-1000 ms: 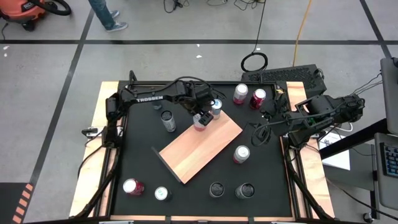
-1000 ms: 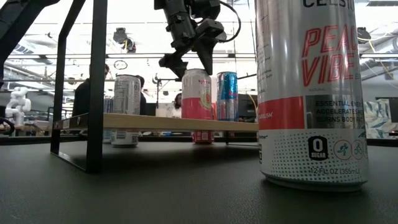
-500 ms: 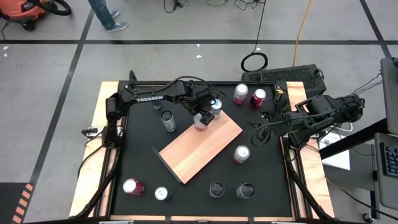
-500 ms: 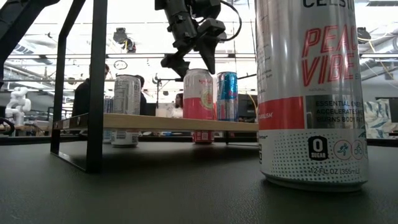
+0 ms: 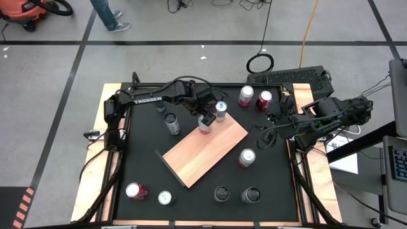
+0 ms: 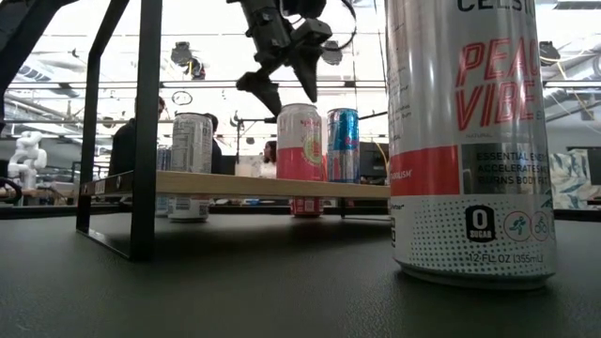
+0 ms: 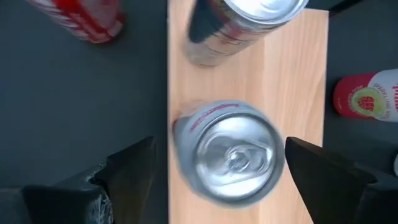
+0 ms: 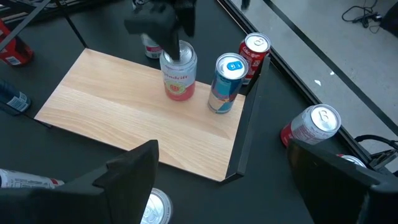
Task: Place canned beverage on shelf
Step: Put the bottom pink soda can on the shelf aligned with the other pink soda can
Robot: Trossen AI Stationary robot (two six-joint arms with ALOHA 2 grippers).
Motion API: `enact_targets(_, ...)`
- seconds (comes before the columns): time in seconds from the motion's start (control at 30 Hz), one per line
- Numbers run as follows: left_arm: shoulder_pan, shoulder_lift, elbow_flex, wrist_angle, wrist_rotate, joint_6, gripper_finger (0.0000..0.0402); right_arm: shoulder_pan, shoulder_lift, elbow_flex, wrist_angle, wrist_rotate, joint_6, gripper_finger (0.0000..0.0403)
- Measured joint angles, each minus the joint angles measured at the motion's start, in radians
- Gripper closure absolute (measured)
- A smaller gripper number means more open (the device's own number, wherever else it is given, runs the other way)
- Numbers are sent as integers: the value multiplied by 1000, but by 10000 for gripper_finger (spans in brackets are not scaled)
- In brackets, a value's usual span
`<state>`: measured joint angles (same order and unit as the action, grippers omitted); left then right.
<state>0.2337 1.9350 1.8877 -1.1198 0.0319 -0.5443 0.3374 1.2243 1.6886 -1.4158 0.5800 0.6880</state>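
The shelf (image 5: 206,152) is a light-brown board on black legs, raised above the black table. A pink can (image 6: 300,143) stands upright on its bottom near the shelf's far edge, and a blue can (image 6: 343,144) stands beside it at the far corner. My left gripper (image 6: 284,92) hangs open just over the pink can (image 7: 230,155), fingers to either side of its top and clear of it. Over the table's right side, my right gripper (image 8: 230,186) waits open, looking at the shelf (image 8: 143,112).
Two red cans (image 5: 254,98) stand beyond the shelf's far corner and a dark-topped can (image 5: 172,122) to its left. A silver-topped can (image 5: 247,157) stands to its right. Several more cans (image 5: 191,194) line the near edge, one (image 6: 470,141) close to the low camera.
My left gripper, open throughout, has gone up a little from around the pink can's top and now stands clear above it. The pink can has stayed upright on the shelf.
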Motion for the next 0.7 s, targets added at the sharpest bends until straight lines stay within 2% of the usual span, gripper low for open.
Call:
enact_targets(0.23,1,-84,0,3,-45,-9,61,0,0,0,-2,-7,3,74)
enact_targets(0.37,-25,-127,0,-5,-53,-28,61,3,0,0,-3,-64,6,74)
enact_targets(0.6,-141,-157,4,-14,-78,-68,61,63,0,0,-3,-188,28,74)
enact_targets(0.7,-208,-156,27,-35,-107,-79,61,126,0,0,-6,-193,49,74)
